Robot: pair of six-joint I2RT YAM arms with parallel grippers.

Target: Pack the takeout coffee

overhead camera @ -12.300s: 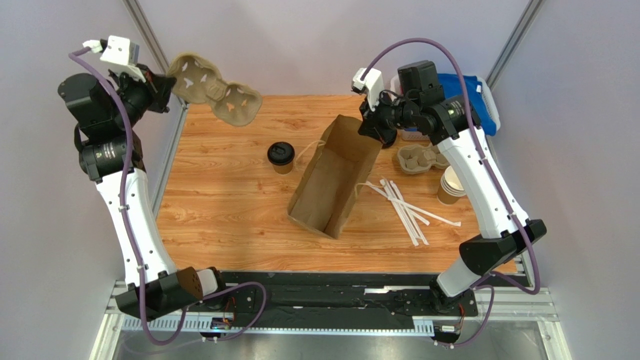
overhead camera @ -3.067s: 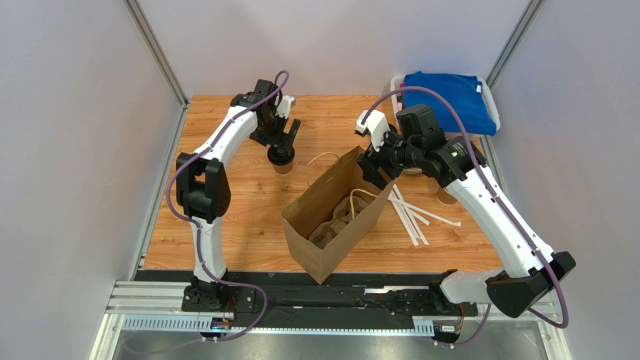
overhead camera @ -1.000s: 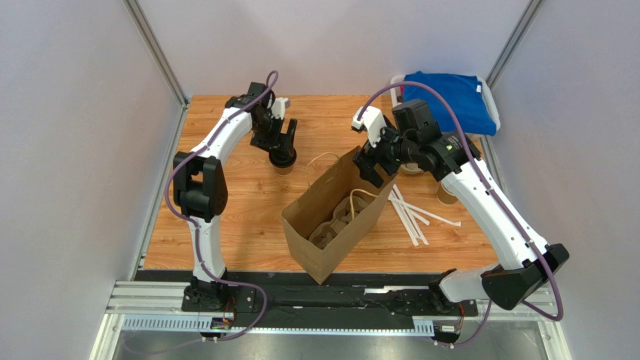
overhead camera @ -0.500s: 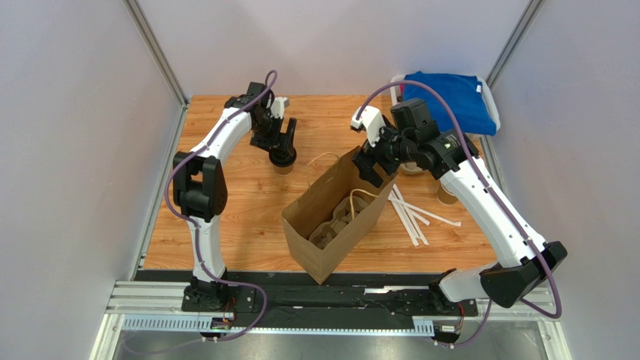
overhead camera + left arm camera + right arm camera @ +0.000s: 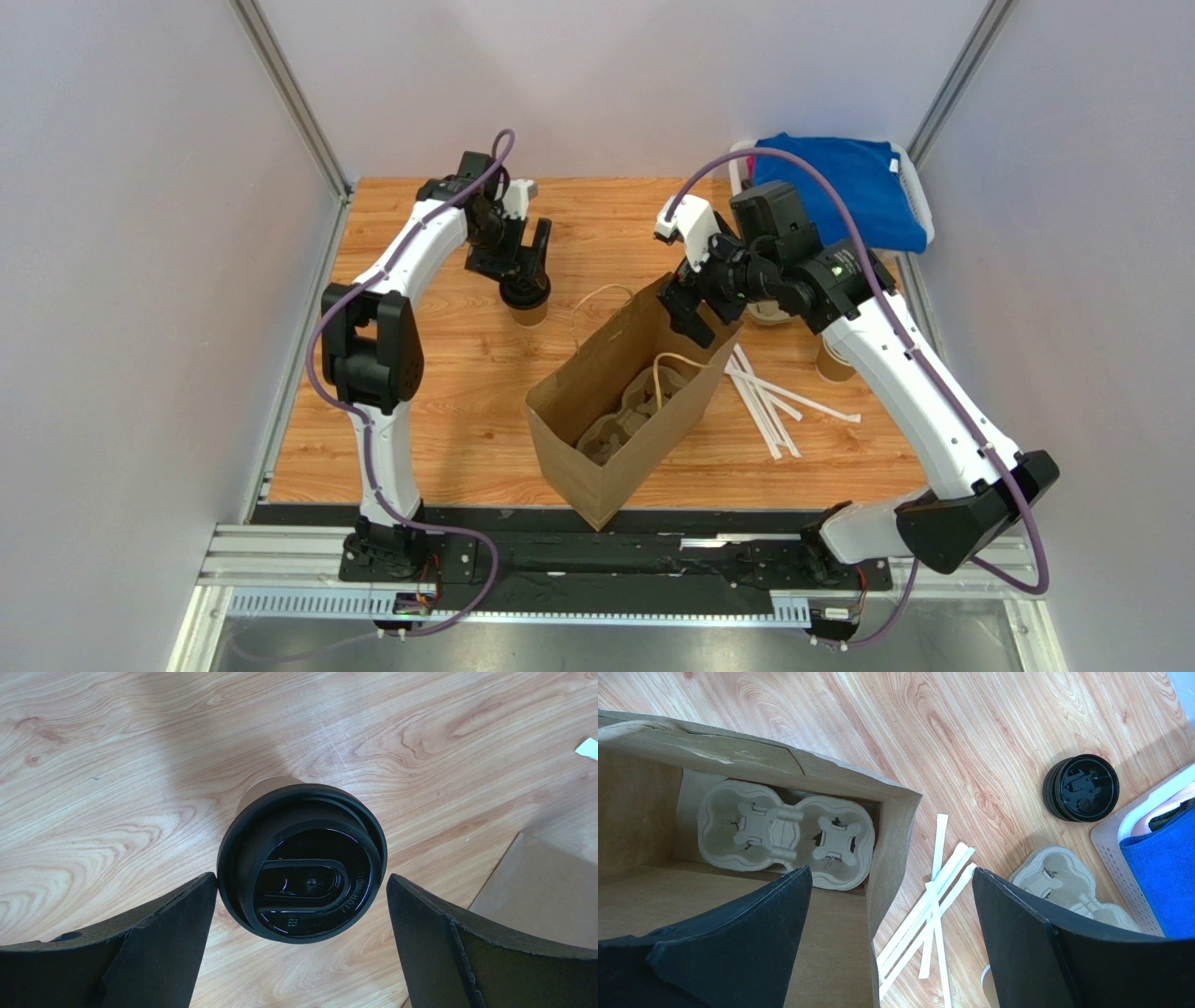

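Observation:
The takeout coffee (image 5: 528,298), a small paper cup under a round black lid (image 5: 302,880), stands upright on the wooden table left of the bag. My left gripper (image 5: 300,879) hangs straight over it, open, one finger on each side of the lid; the left finger almost touches the rim. The brown paper bag (image 5: 612,420) stands open in the middle with a pulp cup carrier (image 5: 784,833) on its floor. My right gripper (image 5: 889,875) is open and straddles the bag's right wall (image 5: 892,847) at its top edge.
White paper straws (image 5: 934,903) lie on the table right of the bag. Beyond them are a loose black lid (image 5: 1082,787), a second pulp carrier (image 5: 1067,885), a stack of cups (image 5: 833,367) and a white bin with blue cloth (image 5: 835,175).
Quite a lot. My left gripper has moved down over the cup; the right arm stays at the bag's edge.

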